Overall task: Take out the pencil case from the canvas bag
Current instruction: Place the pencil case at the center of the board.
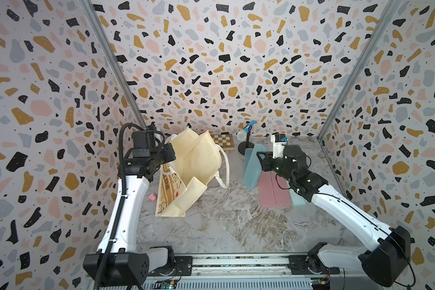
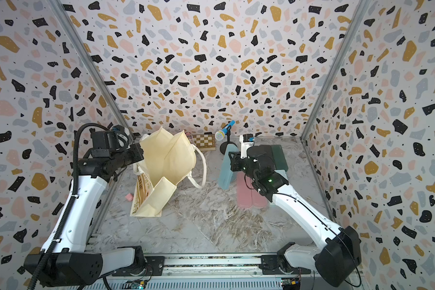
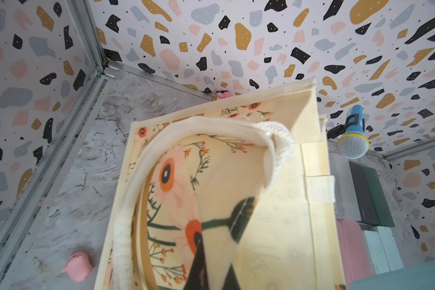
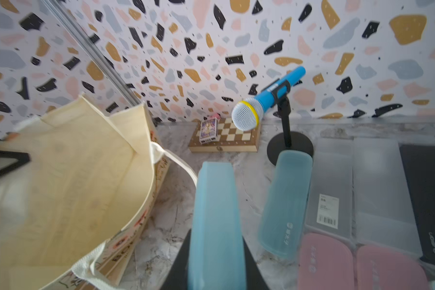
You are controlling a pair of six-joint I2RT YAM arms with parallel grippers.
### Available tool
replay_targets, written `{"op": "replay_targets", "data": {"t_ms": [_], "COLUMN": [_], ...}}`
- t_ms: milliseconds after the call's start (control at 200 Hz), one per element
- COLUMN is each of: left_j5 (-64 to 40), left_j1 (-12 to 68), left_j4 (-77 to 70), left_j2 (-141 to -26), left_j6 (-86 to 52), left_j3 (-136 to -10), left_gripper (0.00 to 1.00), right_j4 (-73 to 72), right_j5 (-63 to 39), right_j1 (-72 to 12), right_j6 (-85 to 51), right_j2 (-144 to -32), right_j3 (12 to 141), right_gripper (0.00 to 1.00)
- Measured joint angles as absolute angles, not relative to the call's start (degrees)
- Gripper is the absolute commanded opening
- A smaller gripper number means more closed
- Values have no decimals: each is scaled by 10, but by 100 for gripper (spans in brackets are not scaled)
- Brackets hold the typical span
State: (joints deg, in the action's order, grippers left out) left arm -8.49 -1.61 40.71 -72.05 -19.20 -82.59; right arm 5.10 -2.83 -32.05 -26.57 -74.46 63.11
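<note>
The cream canvas bag (image 1: 194, 165) (image 2: 166, 160) stands open at the left of the table, its floral face and white rope handle close in the left wrist view. My left gripper (image 1: 170, 153) (image 3: 215, 266) is shut on the canvas bag's (image 3: 274, 226) rim at its left side. My right gripper (image 1: 260, 160) (image 4: 215, 263) is shut on a light blue pencil case (image 1: 250, 173) (image 4: 215, 213). It holds the case outside the bag, to its right, over the table. The inside of the bag (image 4: 73, 188) shows only bare cloth.
Right of the held case lie another blue case (image 4: 284, 200), pink cases (image 1: 274, 190) (image 4: 324, 261), grey translucent boxes (image 4: 329, 180) and a dark one (image 4: 427, 195). A blue microphone on a stand (image 1: 245, 131) and a chessboard (image 1: 222, 141) sit at the back. A small pink piece (image 1: 152, 197) lies left of the bag.
</note>
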Motion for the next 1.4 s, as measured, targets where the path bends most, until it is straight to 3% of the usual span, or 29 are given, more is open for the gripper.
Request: {"op": "replay_targets", "data": {"t_ms": [410,896,1066,1246,1397], "left_j5": [-170,-224,-231,-234,-235], "left_j1": [-18,-18,-18,-18,-18], "left_j4": [392,384,385,385,385], "left_j2": [-718,-716,-717,-717,-718], "left_j6": [-175,-171,-171,-171,-170], "left_j3": [-820,-808,-807,-807,-807], "left_gripper": [0,0,0,0,0], "right_j4": [184,168,169,171,170], "right_j5": [-173,-266,-261,-228,-195], "right_j1": [-289,-272,-265,-263,-264], "right_j6": [-231,-245,-241,-230,-229], "right_j2": [-903,-1048,-1081,-1086,-1080], "right_j3": [679,716,727,727,719], "right_gripper": [15,20,28,50,59]}}
